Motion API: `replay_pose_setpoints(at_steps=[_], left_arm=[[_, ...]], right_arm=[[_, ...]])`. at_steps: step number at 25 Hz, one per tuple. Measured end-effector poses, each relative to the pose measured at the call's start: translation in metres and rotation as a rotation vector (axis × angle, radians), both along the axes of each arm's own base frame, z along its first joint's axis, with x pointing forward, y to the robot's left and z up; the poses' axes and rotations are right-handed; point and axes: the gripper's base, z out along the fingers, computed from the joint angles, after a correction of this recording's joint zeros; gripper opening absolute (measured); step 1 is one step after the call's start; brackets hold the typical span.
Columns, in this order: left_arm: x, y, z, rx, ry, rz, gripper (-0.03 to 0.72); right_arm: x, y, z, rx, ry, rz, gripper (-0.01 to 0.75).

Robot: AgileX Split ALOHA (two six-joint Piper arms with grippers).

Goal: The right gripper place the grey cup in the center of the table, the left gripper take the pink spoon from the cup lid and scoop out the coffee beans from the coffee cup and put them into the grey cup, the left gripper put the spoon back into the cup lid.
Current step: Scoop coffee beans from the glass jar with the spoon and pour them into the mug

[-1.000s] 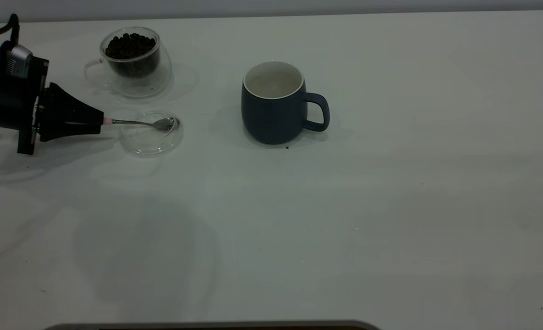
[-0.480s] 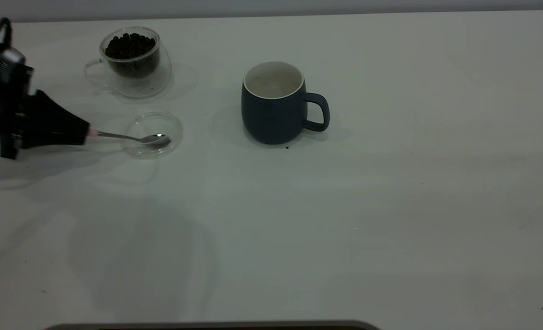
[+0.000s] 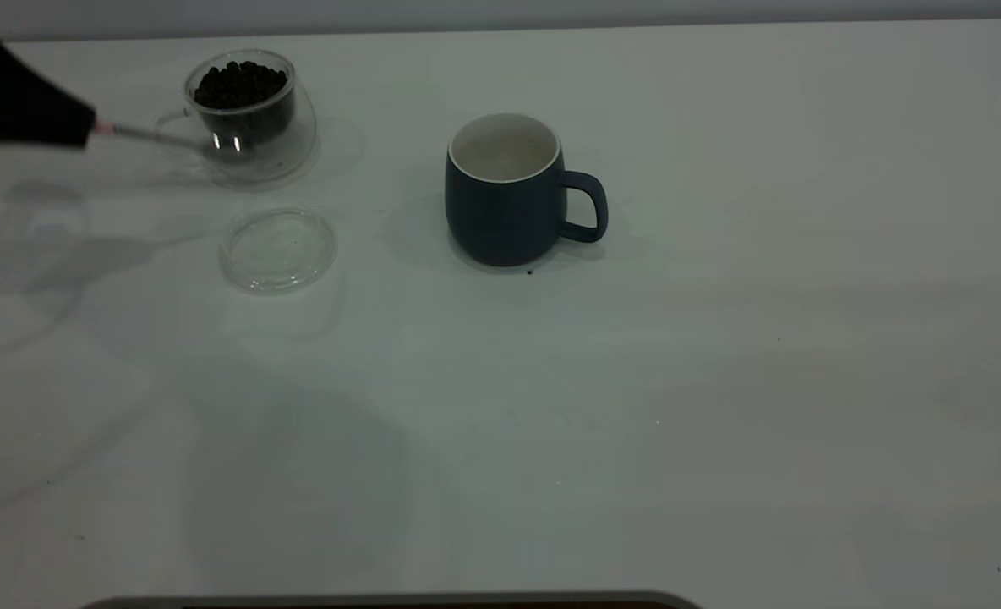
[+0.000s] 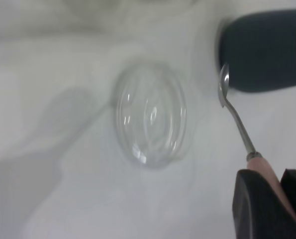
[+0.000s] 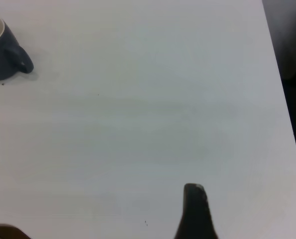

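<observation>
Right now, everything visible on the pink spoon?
The pink spoon has a pale pink handle end, a thin metal shank and a small shiny bowl that looks empty. The left gripper is shut on the handle. In the exterior view the spoon is lifted off the cup lid, roughly level, its bowl in front of the glass coffee cup.

Matt grey cup [image 3: 505, 194]; clear glass lid [image 3: 278, 248]; shiny metal spoon [image 4: 232, 112]

The dark grey cup [image 3: 505, 193] stands upright mid-counter, handle to the right. The pink spoon [image 3: 166, 139] hangs level before the bean-filled glass coffee cup [image 3: 245, 110]. The clear cup lid [image 3: 278, 248] lies flat, nearer.
</observation>
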Motion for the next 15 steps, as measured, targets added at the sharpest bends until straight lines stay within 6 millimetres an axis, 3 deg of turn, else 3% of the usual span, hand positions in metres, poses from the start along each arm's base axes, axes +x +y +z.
replay_pose_setpoints(at_steps=[9,12,15], left_arm=[[0.054,0.003,0.070,0.088,-0.247,-0.095,0.115],[0.072,0.012,0.076,0.134,-0.256,-0.069,0.115],[0.088,0.019,0.062,0.160,-0.234,-0.042,0.115]], right_arm=[[0.000,0.000,0.000,0.000,0.000,0.000,0.591],[0.000,0.000,0.000,0.000,0.000,0.000,0.591],[0.000,0.000,0.000,0.000,0.000,0.000,0.591]])
